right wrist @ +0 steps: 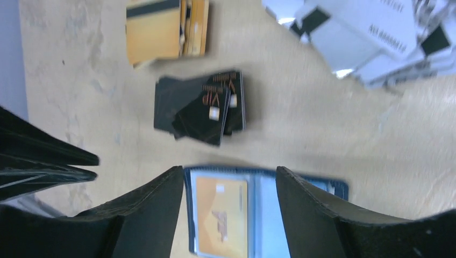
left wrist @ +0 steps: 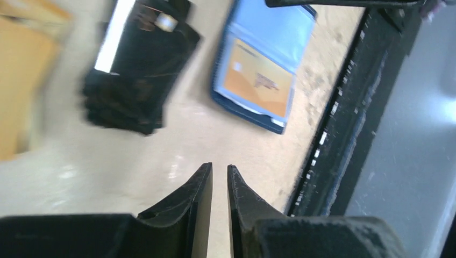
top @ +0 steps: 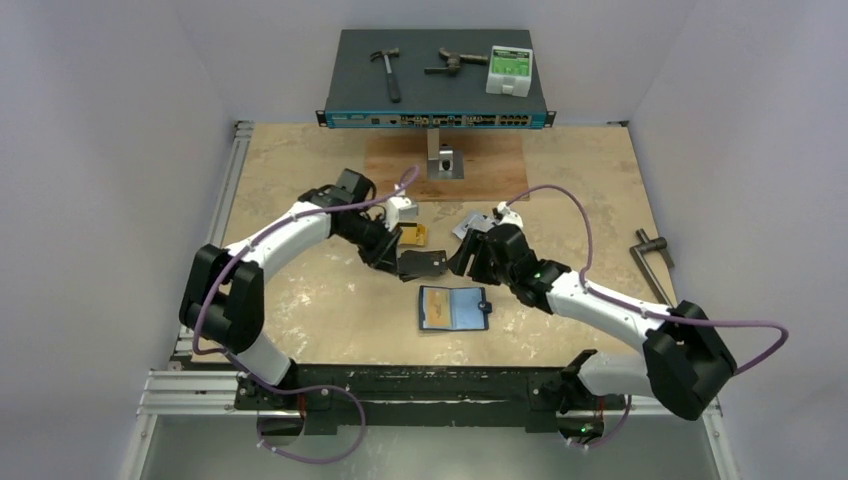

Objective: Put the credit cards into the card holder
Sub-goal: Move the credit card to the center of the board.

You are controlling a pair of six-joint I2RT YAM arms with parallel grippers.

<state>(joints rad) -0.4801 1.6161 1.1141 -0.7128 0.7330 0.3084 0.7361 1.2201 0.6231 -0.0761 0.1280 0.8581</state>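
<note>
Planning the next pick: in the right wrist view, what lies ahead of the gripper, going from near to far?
card holder → black cards → gold-yellow cards

Beige table [top: 300,300], open card holder [top: 454,307], black cards [top: 420,263], gold cards [top: 414,235], grey cards [right wrist: 365,37], wooden board [top: 390,158]
</note>
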